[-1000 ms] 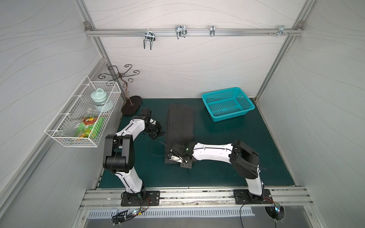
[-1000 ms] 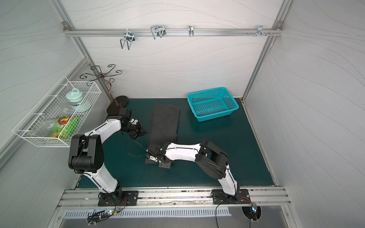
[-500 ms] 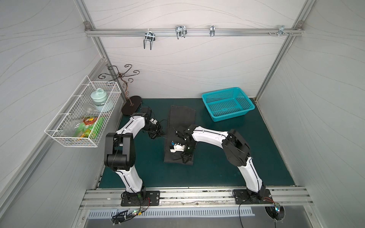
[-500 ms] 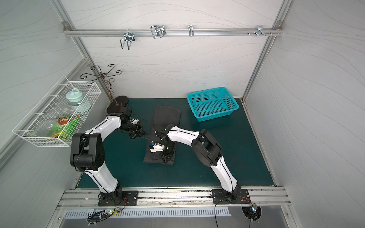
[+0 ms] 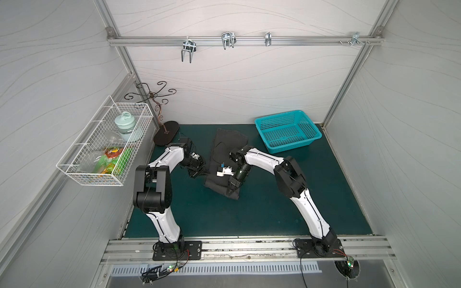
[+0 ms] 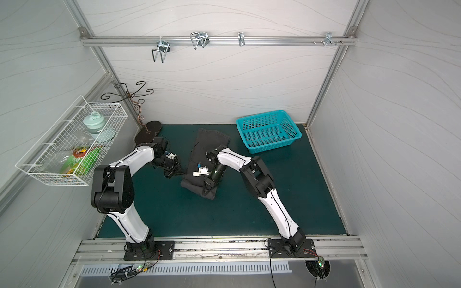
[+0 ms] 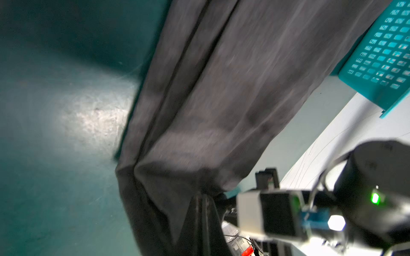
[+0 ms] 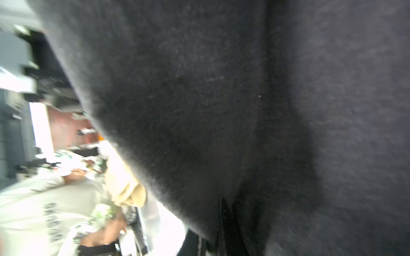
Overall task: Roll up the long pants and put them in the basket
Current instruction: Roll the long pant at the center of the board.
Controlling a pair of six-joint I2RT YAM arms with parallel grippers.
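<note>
Right wrist view: blurred dark pants point(image 8: 221, 99) fill most of the frame and run past its edges. The right gripper point(image 8: 224, 223) is mostly buried in cloth, its contact point hidden. Left wrist view: smeared, with the basket point(image 7: 381, 55) cut off at the edge. Top views: the left gripper point(image 5: 202, 172) is plainly visible at the left edge of the fabric.

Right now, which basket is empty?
The teal plastic basket on the green mat; the hanging white wire basket holds a jar and snack packets.

Teal basket point(image 5: 291, 145) at back, white wire basket point(image 5: 97, 177) on wall, scrolled stand point(image 5: 166, 129)
</note>
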